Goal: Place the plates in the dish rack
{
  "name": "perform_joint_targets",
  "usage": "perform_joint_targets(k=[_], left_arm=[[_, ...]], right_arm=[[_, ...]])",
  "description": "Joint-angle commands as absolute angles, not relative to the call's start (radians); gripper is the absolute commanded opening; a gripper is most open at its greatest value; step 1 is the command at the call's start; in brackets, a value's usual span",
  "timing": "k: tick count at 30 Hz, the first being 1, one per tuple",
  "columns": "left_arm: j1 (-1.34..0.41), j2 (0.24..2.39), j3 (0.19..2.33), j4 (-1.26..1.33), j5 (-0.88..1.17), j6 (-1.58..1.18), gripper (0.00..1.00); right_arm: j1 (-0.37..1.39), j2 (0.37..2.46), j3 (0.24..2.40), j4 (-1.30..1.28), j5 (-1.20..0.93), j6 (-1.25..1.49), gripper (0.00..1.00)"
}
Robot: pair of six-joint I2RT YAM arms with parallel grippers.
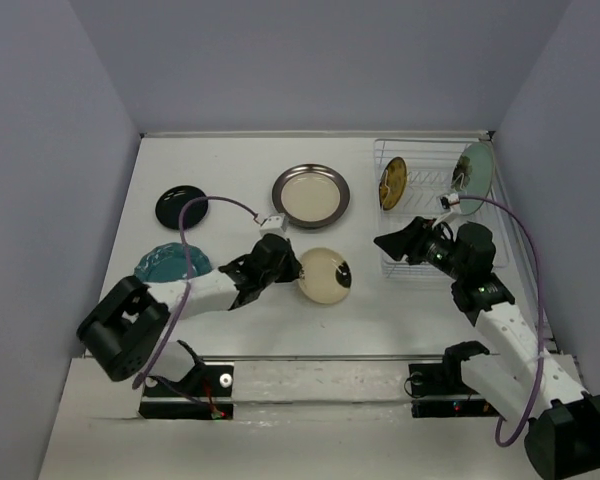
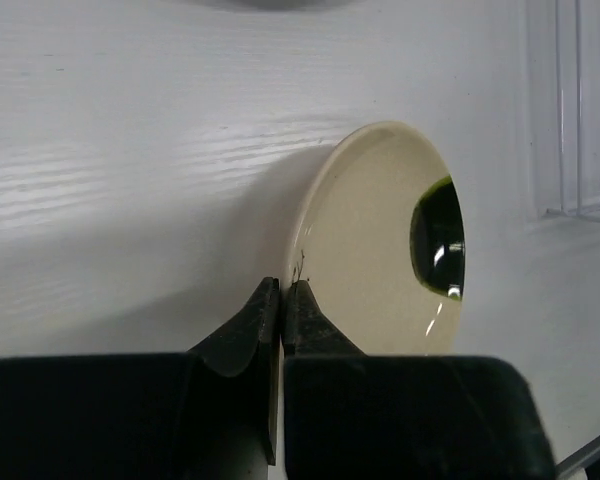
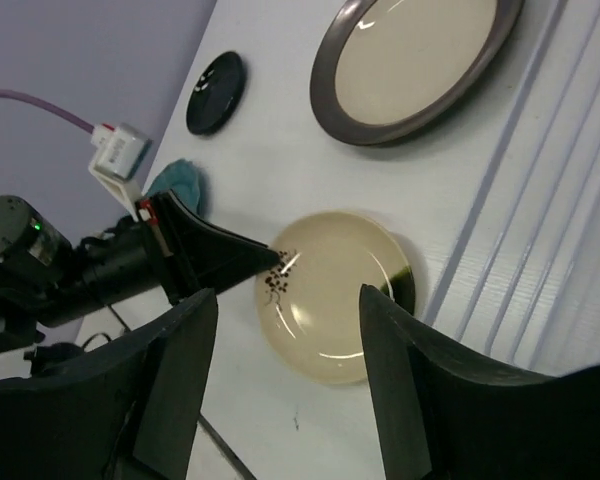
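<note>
— Where do we have the tan plate (image 2: 380, 250)?
— Its rim is pinched between the jaws of our left gripper (image 2: 283, 298), and the rest spreads out beyond the tips.
— And our right gripper (image 3: 290, 293)?
— Jaws wide apart, holding nothing. We see the tan plate beyond their gap. The dish rack (image 1: 425, 160) is just beside them, with the amber plate (image 1: 392, 183) and the pale teal plate (image 1: 472, 178) standing in it.

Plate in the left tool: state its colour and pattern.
This tan plate carries one dark spot near its rim; best seen in the left wrist view.
</note>
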State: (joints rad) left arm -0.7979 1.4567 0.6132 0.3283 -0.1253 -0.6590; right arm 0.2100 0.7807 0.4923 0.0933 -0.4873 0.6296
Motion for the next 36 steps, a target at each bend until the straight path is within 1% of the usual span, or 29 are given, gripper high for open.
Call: perform_joint_targets(k=[1,2,3,6,8,9,10,12,13,15,16,17,18,19,20,21,23,24,25,26,27,28,30,31,34,35,36], left_arm=[[-0.784,1.221,0.558,0.212,-0.199,-0.604,0.06],[-0.784,1.182,0.552,0.200,-0.177,-0.601,0.06],[-0.784,1.108,0.545,0.196,-0.164,-0.597,0.06],[-0.782,0.990,0.545,0.181,-0.120,-0.586,0.06],[-0.778,0.927,0.549,0.170,-0.088,-0.586,0.06],[-0.775,0.910,0.551,0.169,-0.074,-0.587,0.06],[-0.773,0.893,0.552,0.166,-0.061,-0.589,0.06],[-0.770,0.844,0.554,0.155,-0.043,-0.594,0.06],[-0.770,0.827,0.552,0.153,-0.038,-0.595,0.06],[-0.770,0.782,0.543,0.155,-0.020,-0.594,0.06],[-0.769,0.770,0.542,0.150,-0.008,-0.589,0.06],[-0.769,0.752,0.541,0.146,-0.005,-0.588,0.06],[-0.767,0.744,0.541,0.141,-0.006,-0.586,0.06],[-0.767,0.735,0.540,0.134,-0.008,-0.583,0.06],[-0.767,0.726,0.543,0.111,-0.017,-0.580,0.12],[-0.767,0.707,0.552,0.094,-0.024,-0.571,0.34],[-0.767,0.683,0.572,0.049,-0.038,-0.568,0.56],[-0.767,0.655,0.607,0.000,-0.041,-0.557,0.76],[-0.767,0.640,0.629,-0.044,-0.040,-0.546,0.83],[-0.767,0.606,0.668,-0.105,-0.052,-0.532,0.90],[-0.767,0.589,0.687,-0.135,-0.063,-0.520,0.90],[-0.767,0.571,0.702,-0.162,-0.092,-0.496,0.95],[-0.767,0.517,0.718,-0.221,-0.120,-0.468,0.99],[-0.767,0.499,0.710,-0.232,-0.132,-0.441,0.99],[-0.767,0.442,0.657,-0.261,-0.204,-0.442,0.99],[-0.765,0.431,0.657,-0.261,-0.192,-0.443,0.99],[-0.767,0.425,0.663,-0.255,-0.180,-0.436,0.99]], right_arm=[[0.279,0.839,0.583,0.084,-0.577,0.526,0.70],[0.313,0.885,0.606,0.083,-0.568,0.500,0.79],[0.334,0.912,0.617,0.077,-0.565,0.486,0.81],[0.432,1.028,0.673,0.048,-0.552,0.437,0.84],[0.492,1.075,0.710,0.034,-0.491,0.416,0.87],[0.549,1.118,0.722,0.025,-0.467,0.410,0.87],[0.575,1.133,0.735,0.017,-0.404,0.402,0.88],[0.632,1.166,0.756,0.006,-0.342,0.400,0.89],[0.641,1.175,0.761,0.005,-0.301,0.405,0.89],[0.652,1.196,0.765,0.012,-0.305,0.432,0.89],[0.666,1.203,0.765,0.023,-0.323,0.442,0.82],[0.666,1.207,0.765,0.055,-0.346,0.449,0.73],[0.676,1.210,0.762,0.078,-0.369,0.460,0.58],[0.676,1.209,0.753,0.101,-0.405,0.497,0.37],[0.676,1.194,0.744,0.130,-0.414,0.518,0.07],[0.676,1.183,0.738,0.176,-0.414,0.534,0.07],[0.676,1.151,0.745,0.180,-0.339,0.549,0.07],[0.676,1.114,0.756,0.148,-0.289,0.545,0.07],[0.676,1.097,0.773,0.124,-0.238,0.535,0.07],[0.676,1.065,0.816,0.077,-0.125,0.494,0.07],[0.676,1.052,0.840,0.057,-0.062,0.471,0.07],[0.676,1.043,0.866,0.045,0.080,0.418,0.07],[0.649,1.039,0.944,0.023,0.232,0.368,0.07],[0.631,1.040,0.969,0.018,0.377,0.344,0.07],[0.534,1.060,1.037,0.020,0.543,0.327,0.07],[0.508,1.071,1.048,0.020,0.640,0.312,0.07],[0.474,1.081,1.067,0.021,0.669,0.310,0.07]])
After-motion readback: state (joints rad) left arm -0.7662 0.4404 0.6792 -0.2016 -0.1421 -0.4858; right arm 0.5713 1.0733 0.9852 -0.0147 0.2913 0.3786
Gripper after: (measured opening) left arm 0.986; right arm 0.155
